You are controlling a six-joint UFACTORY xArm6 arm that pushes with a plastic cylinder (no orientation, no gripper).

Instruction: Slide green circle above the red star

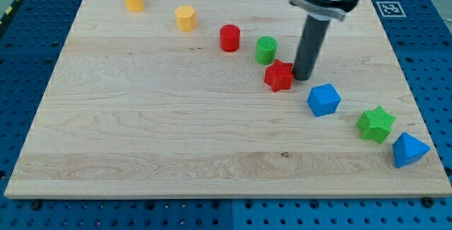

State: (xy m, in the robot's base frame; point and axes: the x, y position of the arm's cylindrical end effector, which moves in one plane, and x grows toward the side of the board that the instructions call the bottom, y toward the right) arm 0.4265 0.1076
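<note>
My tip [304, 77] is down on the board [141, 131], just beside the red star [279, 75] at its 3 o'clock, maybe touching, can't tell. It's a bare rod, no jaws, holding nothing.

The green circle [266, 49] sits just beside the star at approx 11 o'clock, so it looks nearly placed already; I'd say it needs only a small nudge toward 3 o'clock to sit squarely at the star's 12.

To do that cleanly I'd route the tip round the star w/o bumping it, come in at the circle's 9 o'clock, between it and the red cylinder [229, 37], then push short and slow. Overshoot is the main risk, also clipping the star.
</note>
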